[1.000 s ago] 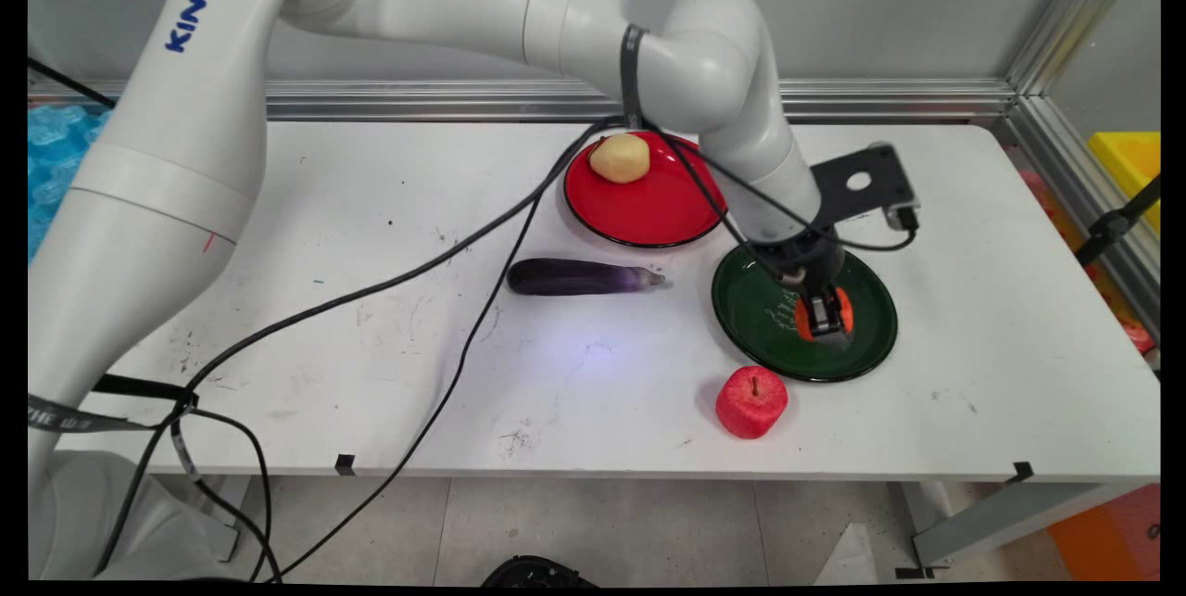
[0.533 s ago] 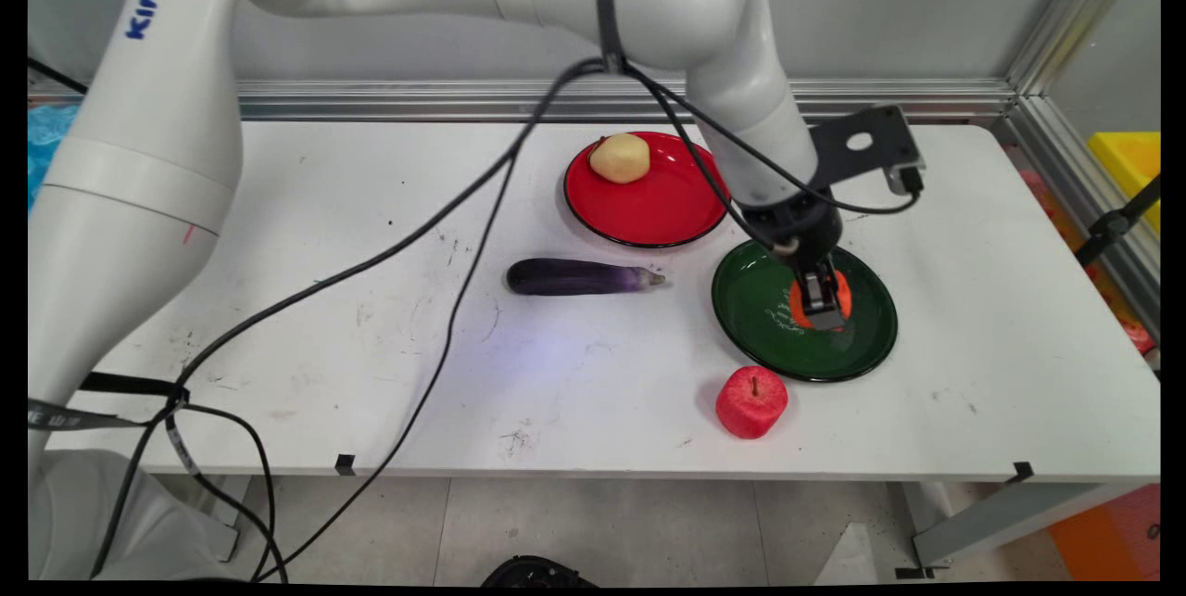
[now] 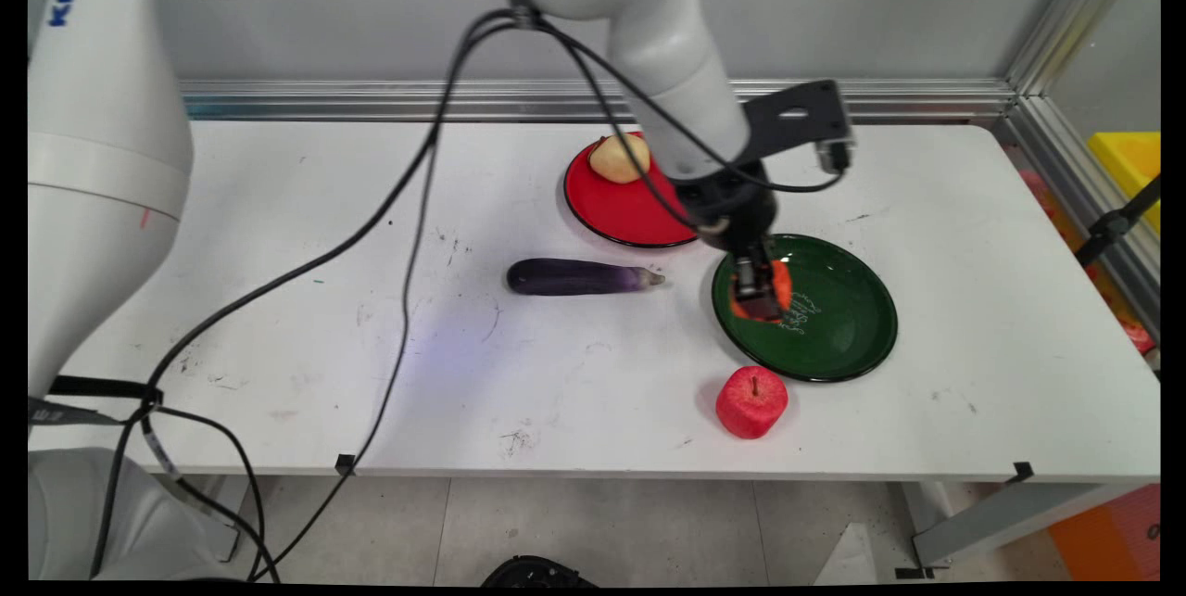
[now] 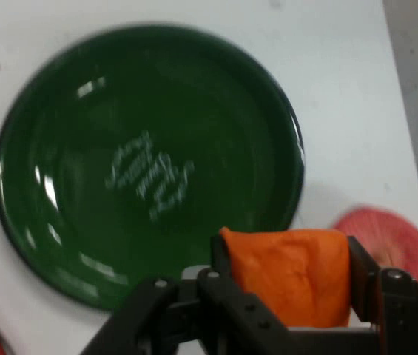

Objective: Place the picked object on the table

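Claw (image 3: 758, 292) is clamped on one orange thing (image 4: 291, 275), held over the green plate's (image 3: 843, 318) left rim. Around that plate: one red plate (image 3: 621, 211) with one potato (image 3: 616, 158), one eggplant (image 3: 579, 277), one apple (image 3: 750, 401).

A red plate (image 3: 639, 211), a green plate (image 3: 834, 327), an aubergine (image 3: 579, 277) and an apple (image 3: 751, 401) are being carried by the white counter (image 3: 324, 207). The aubergine is being kept left of the green plate, the apple just before it.
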Controlling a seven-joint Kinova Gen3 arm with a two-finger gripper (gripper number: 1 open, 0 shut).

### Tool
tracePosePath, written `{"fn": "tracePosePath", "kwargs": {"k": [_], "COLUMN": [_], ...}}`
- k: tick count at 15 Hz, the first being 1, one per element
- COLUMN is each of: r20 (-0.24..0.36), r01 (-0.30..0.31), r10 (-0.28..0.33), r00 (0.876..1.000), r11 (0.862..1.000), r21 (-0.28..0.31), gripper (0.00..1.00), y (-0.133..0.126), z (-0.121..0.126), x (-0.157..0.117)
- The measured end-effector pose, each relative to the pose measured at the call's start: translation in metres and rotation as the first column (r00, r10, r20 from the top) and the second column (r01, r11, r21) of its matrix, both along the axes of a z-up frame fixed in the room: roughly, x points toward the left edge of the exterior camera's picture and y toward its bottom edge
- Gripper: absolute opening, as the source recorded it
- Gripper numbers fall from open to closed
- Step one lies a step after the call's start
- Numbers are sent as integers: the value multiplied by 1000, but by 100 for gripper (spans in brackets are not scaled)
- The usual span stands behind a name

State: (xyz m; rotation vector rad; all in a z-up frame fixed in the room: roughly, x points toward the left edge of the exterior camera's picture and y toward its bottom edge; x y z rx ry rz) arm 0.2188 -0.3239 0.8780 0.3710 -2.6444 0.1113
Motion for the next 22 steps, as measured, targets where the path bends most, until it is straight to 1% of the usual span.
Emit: {"fn": "tracePosePath", "kwargs": {"k": [4,7,13,17,22], "r20": [30,51,96,106,111], "r01": [-3,-4,-16,-27,-49], "r10": [3,3,13,24,48], "r00": [1000,999,995,994,993], "r11": [1000,1000,999,999,999], "r21": [10,17,30,27,12], "gripper": [0,0,0,0,0], "y": [17,28,44,46,38], "z": [4,2,-13,-28,-48], "x": [35,59,107,124,133]}}
